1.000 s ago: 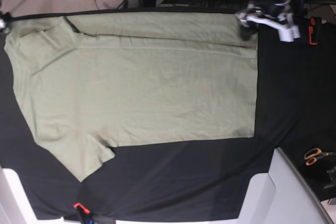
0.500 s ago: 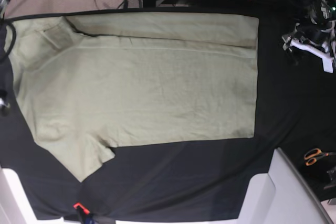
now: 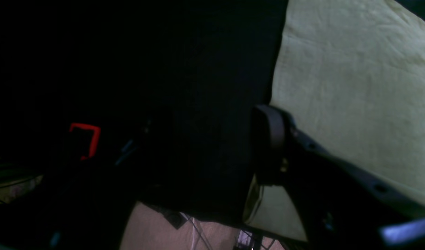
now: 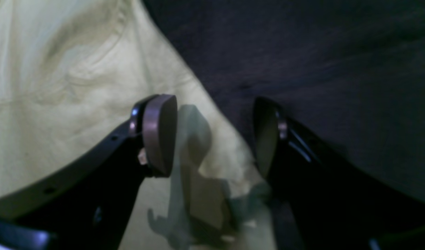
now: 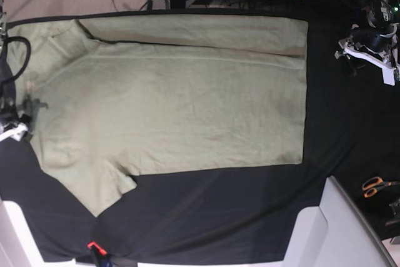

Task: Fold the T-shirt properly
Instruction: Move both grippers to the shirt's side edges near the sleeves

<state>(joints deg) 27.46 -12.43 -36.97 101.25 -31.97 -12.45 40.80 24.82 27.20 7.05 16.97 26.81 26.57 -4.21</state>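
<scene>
Right pincer (image 4: 212,139) has come in at the surface's (image 5: 219,217) left edge, jaws wide over T-shirt (image 5: 175,98) edge | left pincer (image 5: 365,51) near right edge, state unclear | T-shirt flat along top edge.

The left wrist view is mostly black: of the left gripper (image 3: 268,146) only one pad (image 3: 273,132) shows, so its opening cannot be told. In the base view the right gripper (image 5: 15,123) is cut by the left edge. The T-shirt's (image 5: 175,98) neck label is too small to make out.
</scene>
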